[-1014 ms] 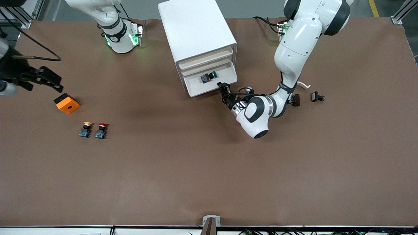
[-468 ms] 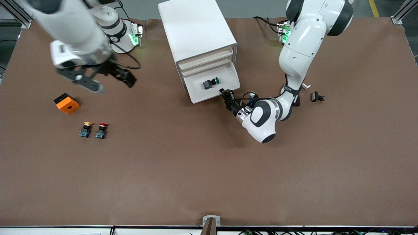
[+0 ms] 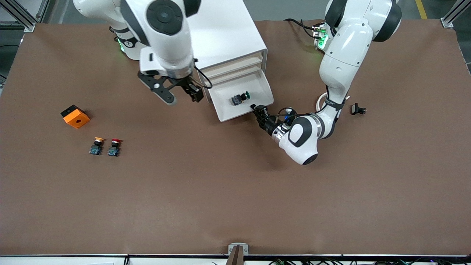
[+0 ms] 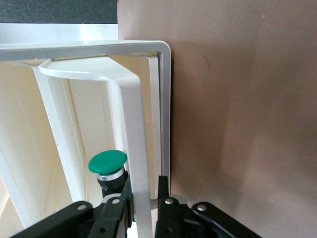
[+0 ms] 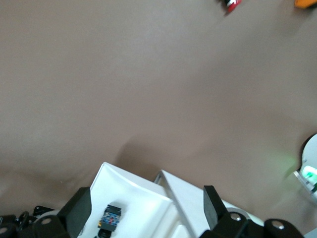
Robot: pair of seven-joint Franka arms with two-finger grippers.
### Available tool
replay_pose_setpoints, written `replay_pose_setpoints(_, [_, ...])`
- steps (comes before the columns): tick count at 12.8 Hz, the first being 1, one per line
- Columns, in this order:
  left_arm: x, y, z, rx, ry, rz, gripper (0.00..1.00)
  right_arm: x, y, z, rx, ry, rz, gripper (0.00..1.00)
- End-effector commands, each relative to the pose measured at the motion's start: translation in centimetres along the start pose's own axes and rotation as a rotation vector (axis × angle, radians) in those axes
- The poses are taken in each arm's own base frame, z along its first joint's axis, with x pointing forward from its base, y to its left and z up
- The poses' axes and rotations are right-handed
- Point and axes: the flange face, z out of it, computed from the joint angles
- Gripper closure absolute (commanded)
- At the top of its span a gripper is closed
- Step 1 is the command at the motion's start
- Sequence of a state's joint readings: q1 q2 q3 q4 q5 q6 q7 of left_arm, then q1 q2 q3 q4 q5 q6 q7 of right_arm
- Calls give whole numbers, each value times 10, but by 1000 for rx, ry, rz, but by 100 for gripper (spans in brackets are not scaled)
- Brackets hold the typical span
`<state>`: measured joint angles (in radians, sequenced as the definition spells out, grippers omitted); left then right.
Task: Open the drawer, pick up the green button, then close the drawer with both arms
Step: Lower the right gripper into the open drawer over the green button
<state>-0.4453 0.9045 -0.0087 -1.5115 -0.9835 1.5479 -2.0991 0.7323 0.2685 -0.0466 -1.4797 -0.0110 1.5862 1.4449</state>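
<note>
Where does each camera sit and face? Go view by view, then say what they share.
Front: high across the table, facing both arms' bases; both arms, left gripper and right gripper show.
Left wrist: on the left arm, looking along its gripper at the drawer's front wall.
Right wrist: on the right arm, looking down past its open gripper.
All three show the button in the drawer.
</note>
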Motion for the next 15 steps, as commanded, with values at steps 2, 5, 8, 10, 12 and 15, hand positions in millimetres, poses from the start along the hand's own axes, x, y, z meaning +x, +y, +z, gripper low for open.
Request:
replay_pose_setpoints(2, [-1, 16, -16, -32, -33, 36, 30, -38, -39, 41, 13, -38, 133, 0])
replay_pose_setpoints(5, [-8, 9, -45, -64, -61, 62, 0, -61, -64, 77, 33, -49, 192, 0])
replay_pose_setpoints(8, [-13, -2, -85, -132, -88, 91, 0, -78, -82, 118, 25, -72, 225, 0])
replay_pose_setpoints(10, [-17, -11, -112, -210, -58, 117, 0, -87, -92, 141, 33, -118, 235, 0])
replay_pose_setpoints(12, [-17, -19, -136, -302, -1, 152, 0, -101, -96, 165, 3, -109, 217, 0])
replay_pose_setpoints(15, [-10, -42, -170, -410, 98, 315, 0, -121, -93, 193, -47, -96, 187, 0])
